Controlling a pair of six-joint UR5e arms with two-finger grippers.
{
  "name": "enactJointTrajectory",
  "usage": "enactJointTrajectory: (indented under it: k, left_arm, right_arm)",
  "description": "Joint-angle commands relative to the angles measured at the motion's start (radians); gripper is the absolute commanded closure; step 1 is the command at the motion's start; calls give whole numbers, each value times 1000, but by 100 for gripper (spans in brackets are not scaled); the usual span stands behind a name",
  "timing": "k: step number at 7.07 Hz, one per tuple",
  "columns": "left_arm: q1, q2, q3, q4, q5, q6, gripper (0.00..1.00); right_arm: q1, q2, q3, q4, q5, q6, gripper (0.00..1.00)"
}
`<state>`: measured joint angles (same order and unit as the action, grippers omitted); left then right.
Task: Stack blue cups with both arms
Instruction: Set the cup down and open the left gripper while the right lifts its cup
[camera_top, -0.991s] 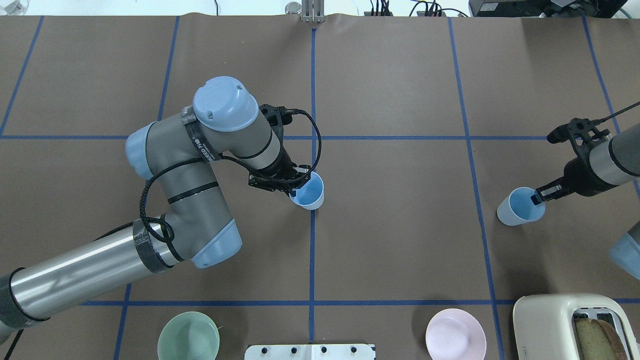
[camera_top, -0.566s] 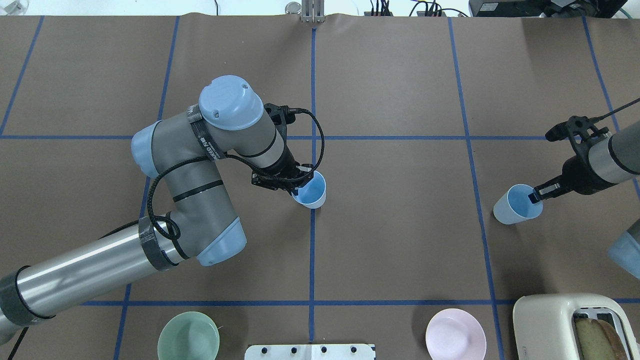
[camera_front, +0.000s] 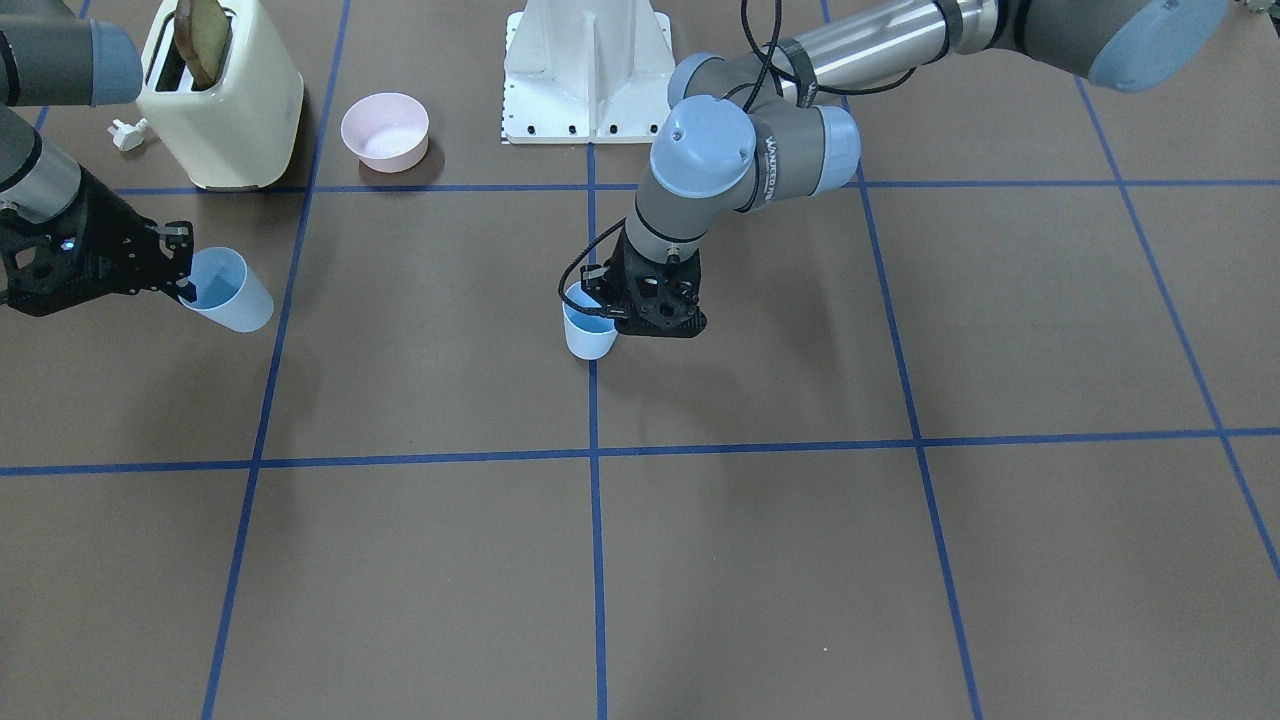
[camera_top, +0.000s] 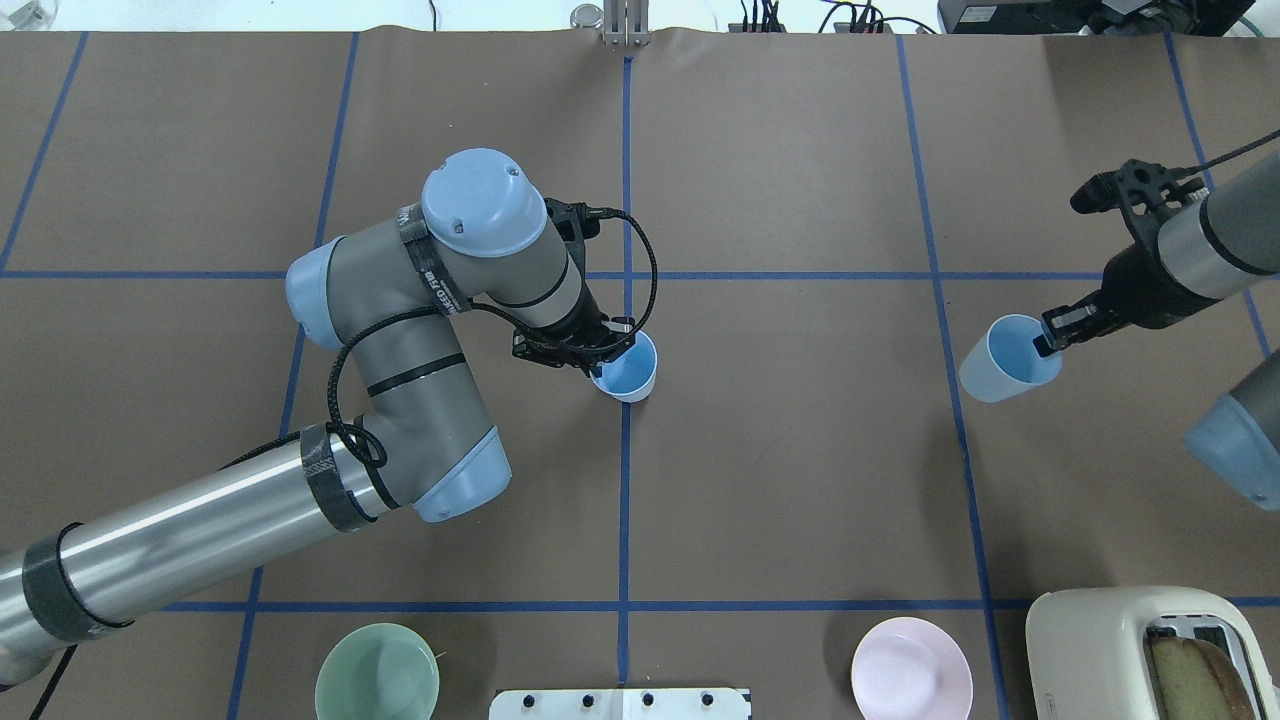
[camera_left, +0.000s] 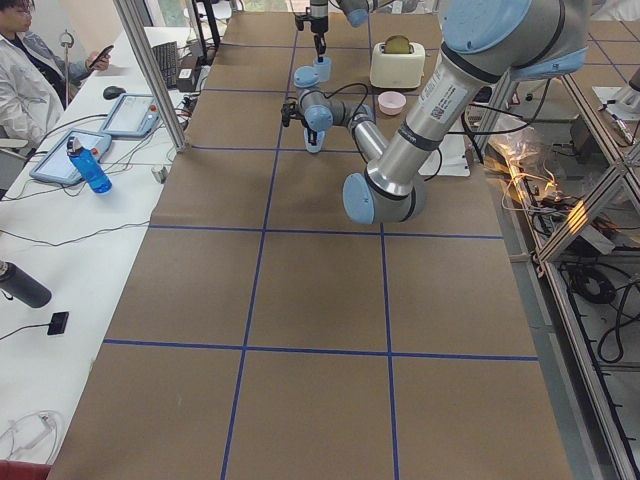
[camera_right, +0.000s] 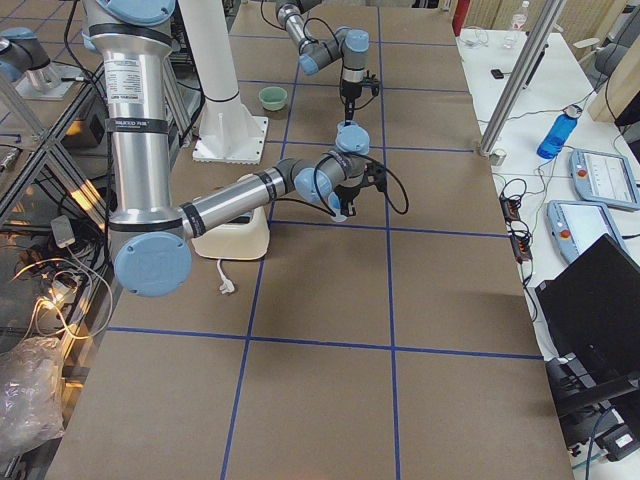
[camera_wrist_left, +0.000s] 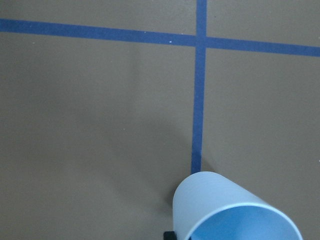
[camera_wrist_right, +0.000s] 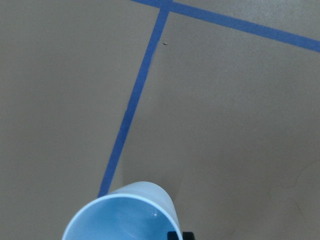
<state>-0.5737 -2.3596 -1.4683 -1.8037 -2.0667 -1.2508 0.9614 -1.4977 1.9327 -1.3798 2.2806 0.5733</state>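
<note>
Two pale-blue cups are in view. My left gripper (camera_top: 601, 368) is shut on the rim of one blue cup (camera_top: 630, 372) and holds it upright over the table's centre line; it also shows in the front view (camera_front: 589, 337) and the left wrist view (camera_wrist_left: 225, 210). I cannot tell whether its base touches the table. My right gripper (camera_top: 1047, 343) is shut on the rim of the other blue cup (camera_top: 1003, 360) and holds it tilted above the table at the right; it also shows in the front view (camera_front: 232, 292) and the right wrist view (camera_wrist_right: 125, 215).
A green bowl (camera_top: 377, 672) and a pink bowl (camera_top: 911, 668) stand near the robot's edge. A cream toaster (camera_top: 1130, 640) with bread in it stands at the near right corner. The white base post (camera_front: 588, 70) is between the bowls.
My right gripper has lifted its cup and carried it away from the robot and slightly toward the centre. My left arm has shifted its cup a little farther from the robot.
</note>
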Motion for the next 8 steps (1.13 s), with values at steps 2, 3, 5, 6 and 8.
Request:
enactJointTrajectory:
  k: [2,3,5,6,8]
  left_arm:
    - [-2,2,3,0,0,7,60]
    - [-2,0,3,0,0,8,40]
    - [-53,6,-26,6,-41,10,10]
    - [-111,22,-36,12,-132,13,10]
    - [-202,126,-113,42,-191,176,7]
  right_arm:
    - [25,83,20,-91,25,0,100]
    - [36,114,20,-110,46,0,100]
    - [42,253,25,-271,48,2,100]
    - [16,316,25,-330,43,32,100]
    - [-67,393,15,-332,13,155,100]
